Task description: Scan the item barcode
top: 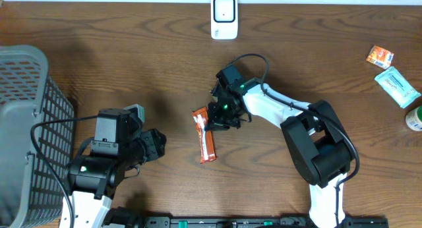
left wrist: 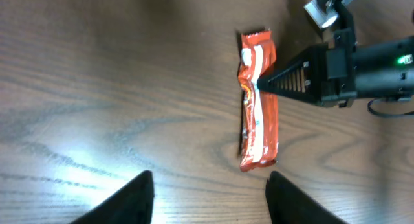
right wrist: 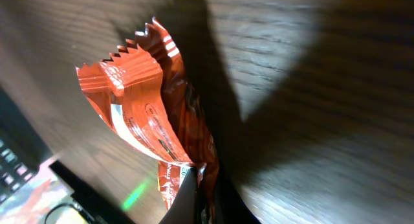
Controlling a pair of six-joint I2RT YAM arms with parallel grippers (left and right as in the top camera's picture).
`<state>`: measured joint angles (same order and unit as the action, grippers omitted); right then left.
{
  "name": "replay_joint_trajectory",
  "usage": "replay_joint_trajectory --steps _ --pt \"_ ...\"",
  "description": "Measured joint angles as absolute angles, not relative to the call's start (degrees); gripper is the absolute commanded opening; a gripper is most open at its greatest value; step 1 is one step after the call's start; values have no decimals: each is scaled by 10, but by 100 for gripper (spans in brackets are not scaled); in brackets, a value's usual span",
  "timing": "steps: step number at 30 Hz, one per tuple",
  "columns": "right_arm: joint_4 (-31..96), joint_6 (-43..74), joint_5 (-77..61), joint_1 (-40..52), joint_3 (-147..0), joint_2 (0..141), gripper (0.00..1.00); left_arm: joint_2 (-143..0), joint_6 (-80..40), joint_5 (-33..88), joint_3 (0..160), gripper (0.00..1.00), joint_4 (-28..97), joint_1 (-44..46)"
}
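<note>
An orange snack bar wrapper point(top: 206, 139) lies lengthwise on the wooden table, mid-front. My right gripper point(top: 211, 124) reaches in from the right and is shut on the wrapper's edge. In the right wrist view its fingertips point(right wrist: 194, 185) pinch the crinkled foil point(right wrist: 149, 114). My left gripper point(top: 158, 143) sits left of the bar, apart from it. In the left wrist view it point(left wrist: 210, 179) stands open over bare wood, with the bar point(left wrist: 259, 120) ahead and the right gripper's black finger point(left wrist: 291, 78) on it. No barcode is legible.
A white scanner-like device point(top: 224, 17) stands at the table's back middle. A grey mesh basket point(top: 26, 122) fills the left side. An orange packet point(top: 380, 56), a teal packet point(top: 397, 85) and a round container point(top: 415, 118) lie far right.
</note>
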<state>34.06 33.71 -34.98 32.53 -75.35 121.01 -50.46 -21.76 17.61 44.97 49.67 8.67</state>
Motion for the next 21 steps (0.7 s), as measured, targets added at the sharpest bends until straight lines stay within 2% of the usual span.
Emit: replay_joint_trajectory --steps 4,8,12,21 --pt "336 321 -353 322 -750 1206 2 -505 -216 176 450 68 508 87" --pt "342 305 -338 300 -729 1175 1 -505 -215 176 450 78 510 87" --pt "342 291 -341 256 -722 1119 1 -505 -212 176 450 79 510 87" --pt "330 267 -439 206 -722 1014 2 -505 -212 176 450 80 510 87"
